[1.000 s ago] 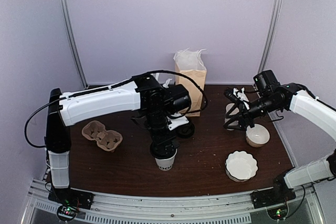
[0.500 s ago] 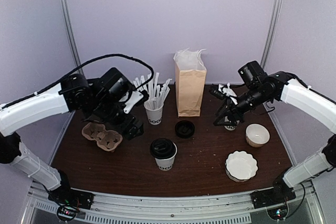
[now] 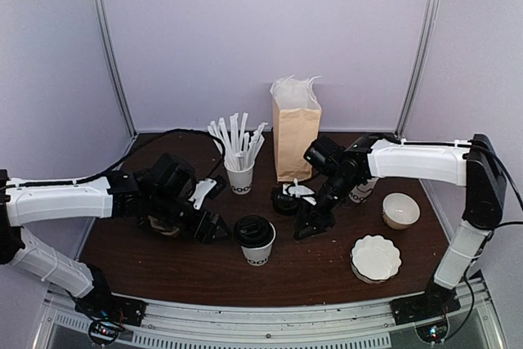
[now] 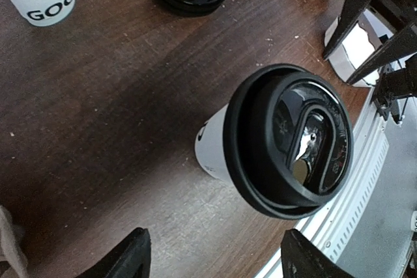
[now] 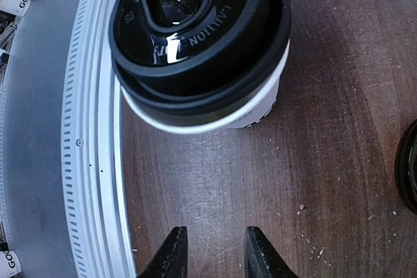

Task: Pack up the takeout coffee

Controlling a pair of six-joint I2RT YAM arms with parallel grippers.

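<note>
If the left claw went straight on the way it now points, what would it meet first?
Most likely the takeout coffee, standing upright just ahead of the left claw, though depth is unclear.

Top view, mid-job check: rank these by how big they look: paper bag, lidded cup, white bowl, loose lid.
1. paper bag, clearly largest
2. lidded cup
3. white bowl, only a little smaller than the cup
4. loose lid, partly covered, so its rank is unsure

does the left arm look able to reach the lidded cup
Probably yes: the left gripper sits just left of the cup, jaws open toward it, with bare table between. The right gripper is on its other side, not touching.
</note>
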